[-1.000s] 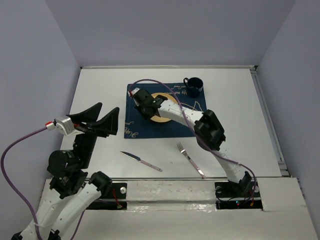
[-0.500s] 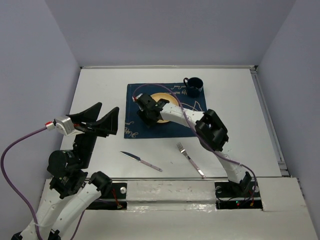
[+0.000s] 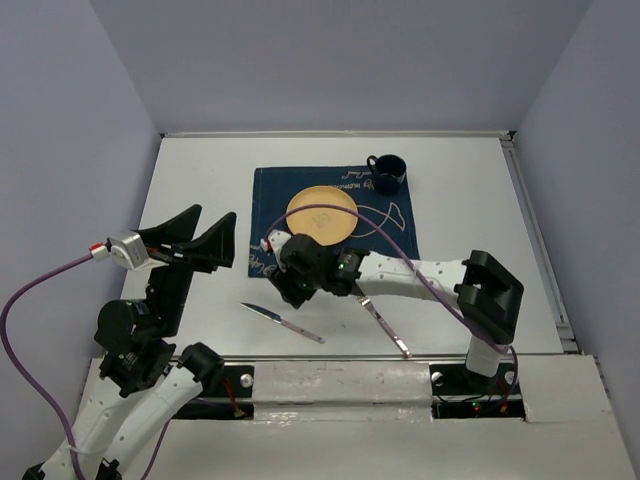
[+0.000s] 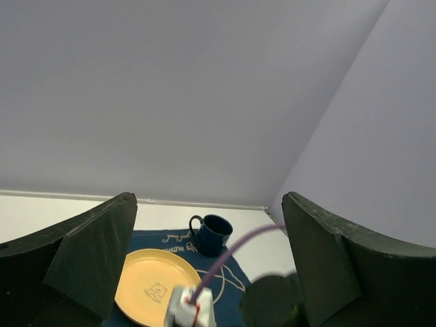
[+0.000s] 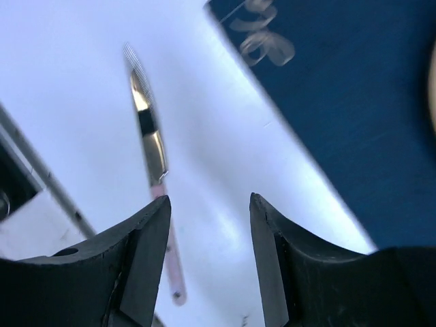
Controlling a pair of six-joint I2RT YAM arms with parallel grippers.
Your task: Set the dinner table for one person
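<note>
Between the wide-spread fingers of the left claw (image 4: pixel 209 201) a yellow plate (image 4: pixel 153 286) lies on a navy placemat (image 4: pixel 146 242), a dark blue mug (image 4: pixel 212 234) just beyond it and a purple cable (image 4: pixel 238 246) crossing nearer.

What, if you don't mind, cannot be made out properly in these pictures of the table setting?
- Top external: the tines of the fork vanish under the right arm.
- Top external: the lettering on the placemat is too small to read.
- Left wrist: the print on the plate is too small to identify.
- Right wrist: the knife is blurred.

White dinner table (image 3: pixel 200 180), navy placemat (image 3: pixel 270 190) toward the far middle, knife (image 3: pixel 281 321) and fork (image 3: pixel 385 328) near the front edge
</note>
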